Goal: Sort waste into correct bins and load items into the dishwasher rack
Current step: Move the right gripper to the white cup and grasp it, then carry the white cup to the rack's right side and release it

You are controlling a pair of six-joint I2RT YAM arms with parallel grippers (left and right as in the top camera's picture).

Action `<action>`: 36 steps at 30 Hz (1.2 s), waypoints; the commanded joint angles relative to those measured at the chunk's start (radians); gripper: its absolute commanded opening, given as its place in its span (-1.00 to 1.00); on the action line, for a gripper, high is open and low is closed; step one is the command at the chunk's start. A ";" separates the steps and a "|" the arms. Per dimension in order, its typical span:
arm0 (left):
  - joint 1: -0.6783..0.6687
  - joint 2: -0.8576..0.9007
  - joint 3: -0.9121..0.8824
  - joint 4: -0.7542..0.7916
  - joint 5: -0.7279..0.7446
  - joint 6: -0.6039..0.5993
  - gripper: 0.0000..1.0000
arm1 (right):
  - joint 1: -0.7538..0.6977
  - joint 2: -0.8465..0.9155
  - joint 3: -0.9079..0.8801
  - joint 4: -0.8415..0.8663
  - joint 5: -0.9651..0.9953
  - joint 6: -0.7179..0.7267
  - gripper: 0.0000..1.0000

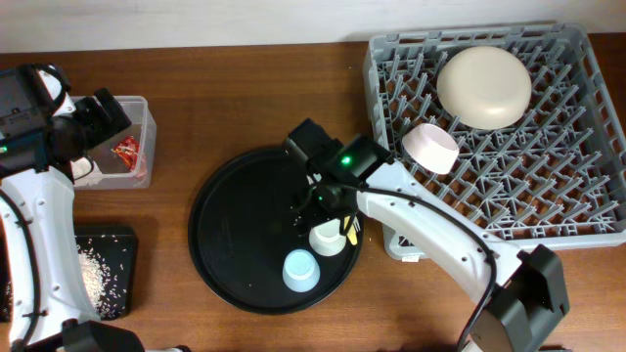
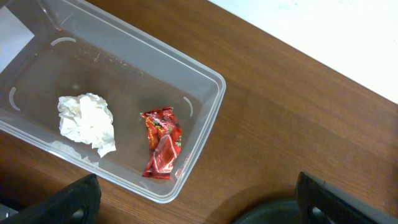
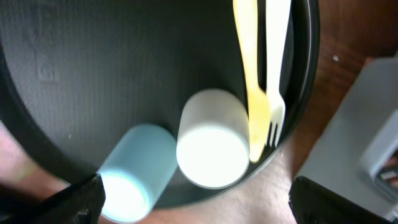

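Note:
In the left wrist view a clear tub holds a white tissue wad and a red wrapper. My left gripper is open and empty high above the tub; overhead it is at the top left. My right gripper is open above a white cup, a light blue cup, a yellow knife and a white fork. The grey rack holds the cream bowl and pink bowl. Rice lies in the shallow black tray.
The cups and cutlery sit at the right side of a large round black tray. The rack's grey edge lies beside that tray. Bare wooden table surrounds them.

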 commanded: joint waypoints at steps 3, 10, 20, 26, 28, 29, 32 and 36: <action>0.004 0.002 0.004 0.002 0.007 -0.002 0.99 | 0.001 -0.013 -0.137 0.100 0.040 0.033 0.97; 0.004 0.002 0.004 0.002 0.007 -0.002 0.99 | -0.004 -0.012 -0.286 0.255 0.065 0.033 0.92; 0.004 0.002 0.004 0.002 0.007 -0.002 0.99 | -0.004 -0.012 -0.361 0.355 0.065 0.033 0.52; 0.004 0.002 0.004 0.002 0.007 -0.002 0.99 | -0.004 -0.012 -0.348 0.354 0.064 0.033 0.14; 0.004 0.002 0.004 0.002 0.007 -0.002 0.99 | -0.004 -0.012 -0.325 0.347 0.058 0.033 0.15; 0.004 0.002 0.004 0.002 0.007 -0.002 0.99 | -0.004 -0.012 -0.309 0.338 0.051 0.033 0.15; 0.004 0.002 0.004 0.002 0.007 -0.002 0.99 | -0.004 -0.013 -0.218 0.275 0.026 0.032 0.14; 0.004 0.002 0.004 0.002 0.007 -0.002 0.99 | -0.004 -0.014 -0.076 0.167 0.028 0.027 0.12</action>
